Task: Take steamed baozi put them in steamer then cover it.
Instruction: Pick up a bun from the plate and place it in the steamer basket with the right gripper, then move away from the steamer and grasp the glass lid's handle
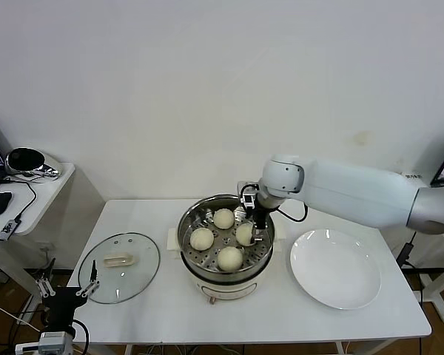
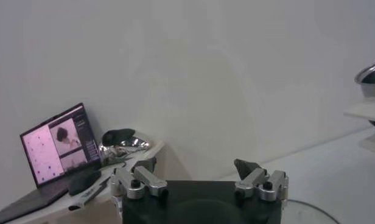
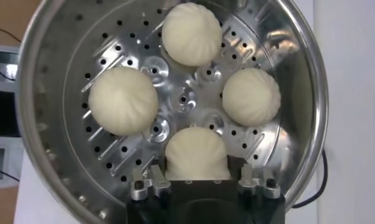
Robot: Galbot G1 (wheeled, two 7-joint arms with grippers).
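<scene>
With all four buns (image 1: 223, 218) on the tray in the steamer (image 1: 226, 268) and the right tool (image 1: 254, 224) spread open around the right-hand one, lifting crookedly could drag it; the open left tool (image 1: 64, 291) waits near the lid (image 1: 119, 268) on the bench (image 1: 281, 314).

A lab-like test room: plain white wall, white counter (image 1: 133, 310), and a side desk (image 1: 37, 192) holding an open laptop (image 2: 56, 146).

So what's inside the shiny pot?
Four round cream-white buns sit on the holey steel tray inside the shiny steel steamer pot. The right claw straddles one. Whatever is under the tray is hidden.
</scene>
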